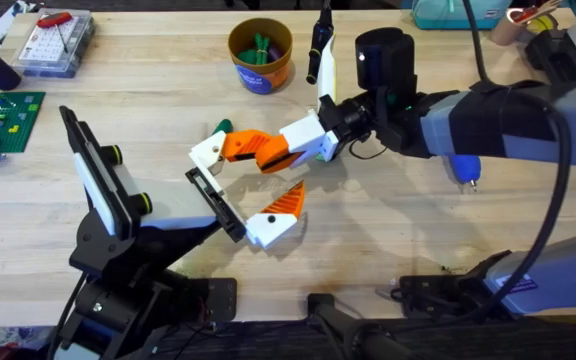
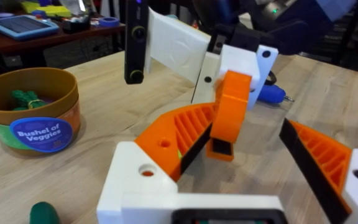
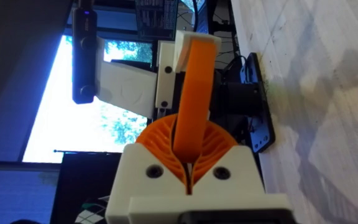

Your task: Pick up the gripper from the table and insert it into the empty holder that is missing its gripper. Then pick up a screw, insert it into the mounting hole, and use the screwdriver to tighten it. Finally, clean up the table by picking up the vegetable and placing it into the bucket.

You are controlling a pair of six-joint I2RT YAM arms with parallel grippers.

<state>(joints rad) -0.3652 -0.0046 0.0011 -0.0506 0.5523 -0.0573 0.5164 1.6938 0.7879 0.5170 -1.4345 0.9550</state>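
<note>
Clamped shut on the orange tip of the gripper piece [image 1: 211, 150]: right tool [image 1: 260, 150], reaching in from the right of the overhead frame to centre. Holds the piece clear of the worktop [image 1: 418, 230], orange mounting end leading, away from the jaws.

Long axis of the piece: roughly left to right in the overhead frame, mounting end at the left, tip at the right inside the jaws.

Holder [image 1: 213, 200]: black bar at the end of the left arm [image 1: 118, 200], just below the piece, running diagonally from upper left to lower right. Lower-right end already carries a white-and-orange finger with a black dot [image 1: 271, 218]; upper-left end has a white mount lacking only its orange finger.

Key relation: orange mounting end sits at that white mount; contact cannot be told. Axes of piece and bar not yet in line.

Judgement: insertion under way, not seated. Calls for a short drop toward lower frame and a turn of the mounting end to seat squarely in the white mount. Right arm does the work; left only presents.
</note>
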